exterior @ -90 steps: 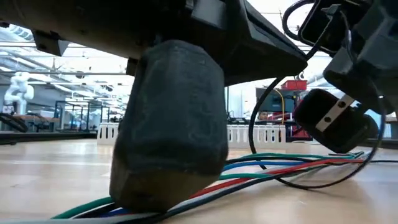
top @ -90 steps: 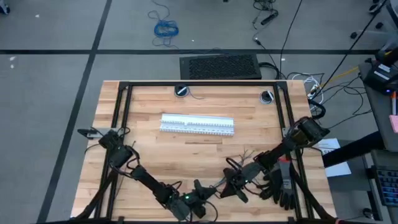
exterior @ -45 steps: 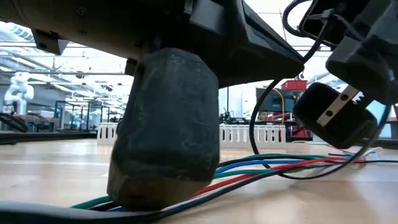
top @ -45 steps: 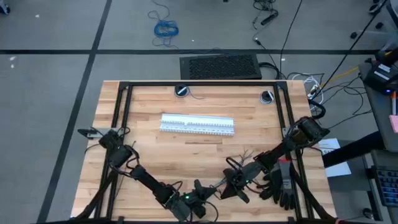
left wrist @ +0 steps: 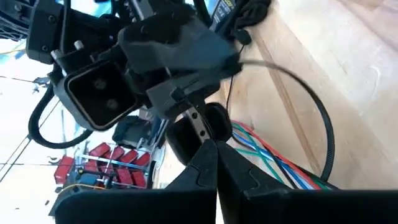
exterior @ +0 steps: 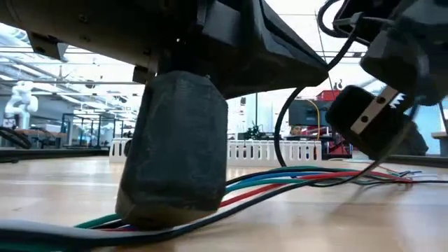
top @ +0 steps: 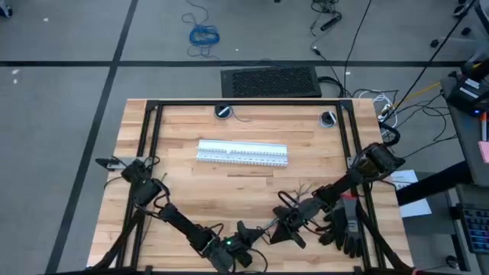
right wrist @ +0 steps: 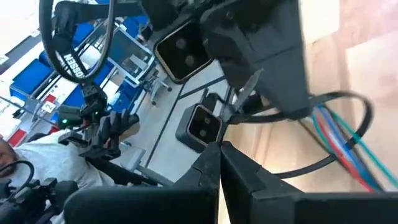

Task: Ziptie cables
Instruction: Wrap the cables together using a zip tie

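Note:
The cables (exterior: pixel 294 180) are a few green, blue and red wires lying flat on the wood near the table's near edge. They also show in the wrist views (left wrist: pixel 273 155) (right wrist: pixel 339 134). A dark ziptie (left wrist: pixel 314 106) arcs in a loop over them (right wrist: pixel 367 115). My left gripper (top: pixel 246 231) and right gripper (top: pixel 281 229) are close together above the wires, both shut. In the low view the left gripper (exterior: pixel 175 210) is held above the wires. The right gripper (exterior: pixel 367 122) hangs a little above the table. My left gripper comes from the left with shut fingers (left wrist: pixel 205 168). Their tips are in the air above the wires (exterior: pixel 231 199). One end of the ziptie's loop (left wrist: pixel 324 177) runs in beneath them; the fingers hide the place of contact. My right gripper is shut on the ziptie's other end (right wrist: pixel 261 169), slanting down from the table's right. Its own fingers (right wrist: pixel 236 174) hide the place of contact. The strip (exterior: pixel 336 178) rises from the table toward it.
Two white slotted strips (top: pixel 243 153) lie across the middle of the table and show behind the wires (exterior: pixel 280 150). A black glove (top: pixel 348 229) lies at the near right. A black frame (top: pixel 244 103) borders the tabletop. People and benches show in the room beyond.
My right gripper has risen a little and drawn toward the left gripper. The ziptie's stretch beside it has lifted off the table. The left gripper's finger has shifted slightly toward the table's left, still above the wires.

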